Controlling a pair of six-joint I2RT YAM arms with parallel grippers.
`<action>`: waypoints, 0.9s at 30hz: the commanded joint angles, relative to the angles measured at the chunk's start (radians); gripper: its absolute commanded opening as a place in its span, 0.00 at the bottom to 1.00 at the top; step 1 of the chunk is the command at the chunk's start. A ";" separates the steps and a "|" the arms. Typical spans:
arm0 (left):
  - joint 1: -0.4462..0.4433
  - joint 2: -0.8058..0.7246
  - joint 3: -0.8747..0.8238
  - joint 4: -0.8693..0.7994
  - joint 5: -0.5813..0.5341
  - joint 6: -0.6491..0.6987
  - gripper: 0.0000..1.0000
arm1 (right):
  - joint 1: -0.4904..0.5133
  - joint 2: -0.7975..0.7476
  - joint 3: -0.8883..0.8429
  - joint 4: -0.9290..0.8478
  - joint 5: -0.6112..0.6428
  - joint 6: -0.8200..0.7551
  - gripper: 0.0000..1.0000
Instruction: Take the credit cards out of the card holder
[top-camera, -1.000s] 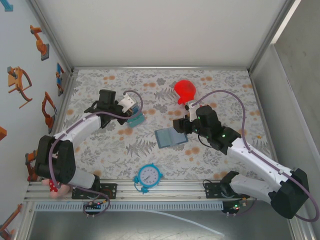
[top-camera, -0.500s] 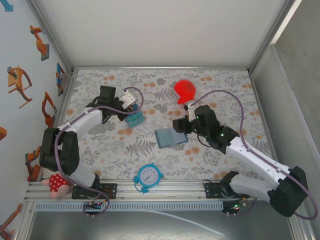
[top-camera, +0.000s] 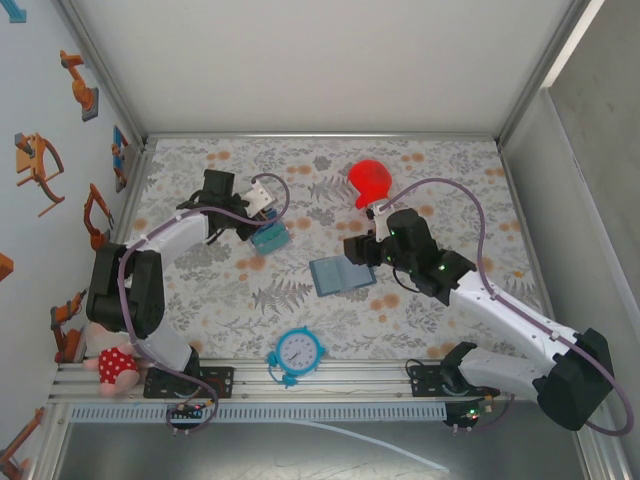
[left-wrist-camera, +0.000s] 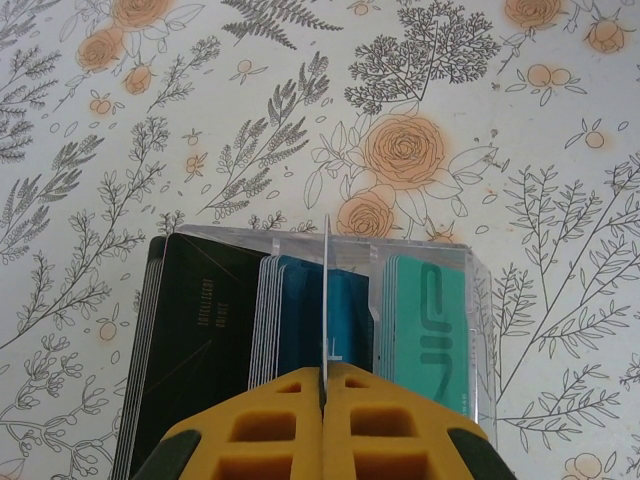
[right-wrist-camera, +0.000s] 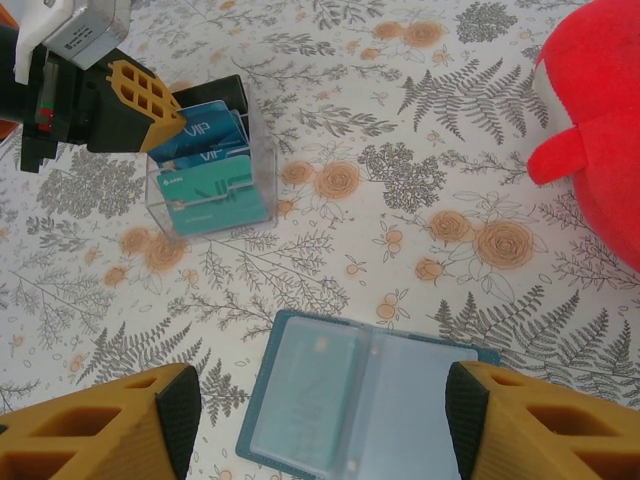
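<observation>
So, left wrist view: the left gripper (left-wrist-camera: 325, 388), with its yellow fingers (left-wrist-camera: 250, 435), is clenched on one thin card (left-wrist-camera: 326, 290) seen edge-on over the clear plastic box (left-wrist-camera: 478, 330). From above this card is too small to make out.
Right wrist view: the right gripper (right-wrist-camera: 322, 412) is spread wide with nothing between the fingers (it hangs over the slate-blue bifold card holder (right-wrist-camera: 410, 400)).
Card holder: it lies open and flat on the floral tablecloth (top-camera: 450, 170), about mid-table, closer to the clear plastic box than to the red plush toy (right-wrist-camera: 590, 110). Something pale green and card-like shows behind the window of its left half.
Top view: a round blue clock (top-camera: 297, 352) is at the near edge, and a small red dotted plush doll (top-camera: 112, 366) is beside the left arm's base.
Hidden: the yellow fingers cover the near ends of the cards in the box. How many cards sit in the card holder, I cannot tell.
Counts: two grippers, one card holder, one box with three groups of cards (black, blue, teal), one clock, two plush toys.
</observation>
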 joint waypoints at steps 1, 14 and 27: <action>0.009 0.018 0.027 -0.025 0.020 0.035 0.02 | 0.001 0.005 0.035 0.022 -0.009 0.018 0.65; 0.008 -0.011 0.056 -0.080 0.020 0.005 0.26 | 0.002 0.009 0.017 0.031 -0.014 0.027 0.66; -0.016 -0.257 -0.069 -0.021 0.015 -0.180 0.97 | 0.010 0.084 0.003 -0.014 -0.025 0.046 0.56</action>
